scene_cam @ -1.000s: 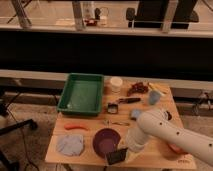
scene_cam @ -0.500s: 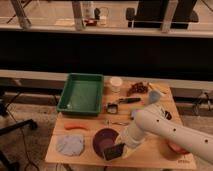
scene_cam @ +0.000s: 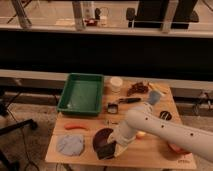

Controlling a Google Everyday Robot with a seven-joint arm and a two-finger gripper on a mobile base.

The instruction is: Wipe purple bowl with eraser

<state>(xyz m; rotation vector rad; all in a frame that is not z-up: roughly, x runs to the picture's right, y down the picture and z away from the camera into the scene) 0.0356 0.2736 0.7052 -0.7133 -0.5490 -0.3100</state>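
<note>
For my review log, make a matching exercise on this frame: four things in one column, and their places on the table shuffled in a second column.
Things:
1. green tray
2. blue-grey cloth
3. white cup
4. pincer

Places:
A. at the near rim of the purple bowl, with the dark eraser
B. front left corner of the table
C. far edge, just right of the green tray
D. far left part of the table

Pairs: 1-D, 2-B, 3-C, 4-A
</note>
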